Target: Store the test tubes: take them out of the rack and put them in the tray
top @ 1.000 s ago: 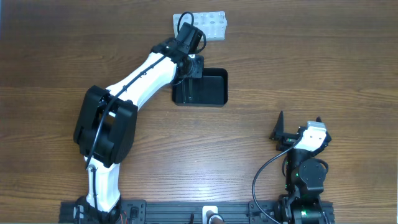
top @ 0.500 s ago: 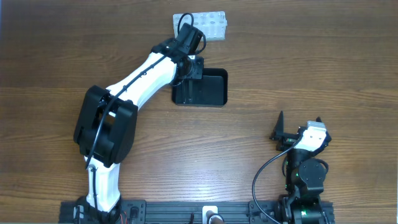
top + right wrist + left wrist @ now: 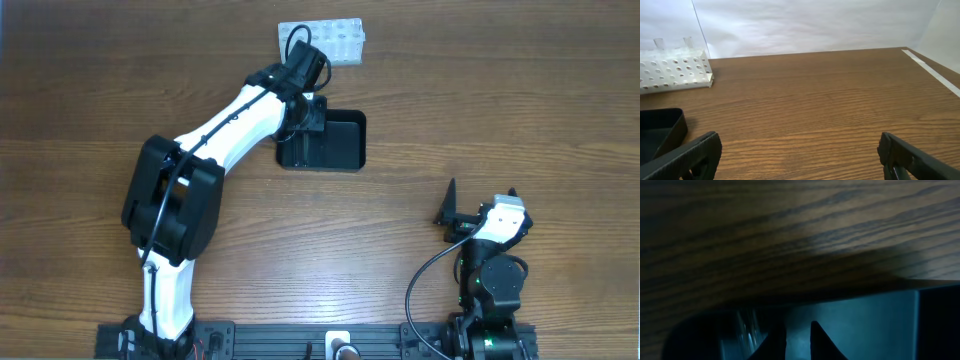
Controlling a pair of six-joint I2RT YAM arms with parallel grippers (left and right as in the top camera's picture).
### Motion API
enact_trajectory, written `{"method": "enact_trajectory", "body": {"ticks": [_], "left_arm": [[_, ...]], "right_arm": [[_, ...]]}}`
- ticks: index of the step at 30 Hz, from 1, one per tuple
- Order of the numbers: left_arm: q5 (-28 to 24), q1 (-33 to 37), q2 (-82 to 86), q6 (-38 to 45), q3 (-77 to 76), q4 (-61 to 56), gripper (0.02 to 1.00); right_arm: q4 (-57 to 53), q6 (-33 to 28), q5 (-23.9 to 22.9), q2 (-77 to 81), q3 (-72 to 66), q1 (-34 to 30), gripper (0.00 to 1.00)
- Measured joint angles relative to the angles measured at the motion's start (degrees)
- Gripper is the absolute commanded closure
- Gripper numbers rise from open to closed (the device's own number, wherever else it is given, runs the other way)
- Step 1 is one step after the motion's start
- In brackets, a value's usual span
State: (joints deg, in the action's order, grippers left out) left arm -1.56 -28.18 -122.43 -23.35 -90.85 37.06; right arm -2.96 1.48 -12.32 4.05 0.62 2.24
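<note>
The white test tube rack (image 3: 322,40) stands at the table's far edge; in the right wrist view the rack (image 3: 674,73) holds two upright clear tubes (image 3: 659,43). The black tray (image 3: 340,142) lies just in front of it. My left gripper (image 3: 306,128) is low inside the tray's left part. In its own view the left gripper (image 3: 798,326) has its fingers slightly apart with nothing between them, and a clear tube (image 3: 747,328) lies on the tray floor (image 3: 865,325) beside them. My right gripper (image 3: 480,200) rests open near its base, far from the tray.
Bare wooden table surrounds the tray and rack. A corner of the tray (image 3: 660,125) shows in the right wrist view. A white wall stands behind the rack. Tape (image 3: 935,72) marks the table's right side.
The left arm has shifted very slightly over the tray. The right arm has not moved.
</note>
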Motion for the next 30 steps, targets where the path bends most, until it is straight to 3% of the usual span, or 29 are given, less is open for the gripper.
{"method": "enact_trajectory", "body": {"ticks": [6, 11, 15, 18, 20, 21, 24, 30], "left_arm": [[0.00, 0.00, -1.79, -0.57, 0.00, -0.04, 0.669], [0.04, 0.00, -1.84, -0.72, 0.00, -0.42, 0.654], [1.81, -0.59, -0.87, -0.72, 0.13, -0.22, 0.586], [6.14, -2.19, 3.78, -0.68, 0.48, 0.09, 0.465], [9.46, -3.56, 8.09, -0.63, 0.55, 0.07, 0.218], [13.07, -5.09, 13.79, -0.17, 0.52, -0.42, 0.150], [17.44, -6.43, 22.97, 2.56, 0.52, -3.39, 0.045], [20.74, 0.31, 39.65, 10.93, 6.29, -15.54, 0.018]], "right_arm": [[0.00, 0.00, 0.00, 0.00, 0.00, 0.00, 0.009], [0.00, 0.00, 0.00, 0.00, 0.00, 0.00, 0.007], [0.00, 0.02, 0.00, 0.00, 0.00, 0.00, 0.009], [0.00, 0.00, 0.00, 0.00, 0.00, 0.00, 0.009], [0.00, 0.00, 0.00, 0.00, 0.00, 0.00, 0.009], [0.00, -0.02, 0.02, 0.00, 0.00, -0.02, 0.009], [0.00, -0.02, 0.00, 0.00, 0.00, 0.00, 0.009], [0.00, 0.02, 0.00, 0.00, 0.00, 0.00, 0.009]]}}
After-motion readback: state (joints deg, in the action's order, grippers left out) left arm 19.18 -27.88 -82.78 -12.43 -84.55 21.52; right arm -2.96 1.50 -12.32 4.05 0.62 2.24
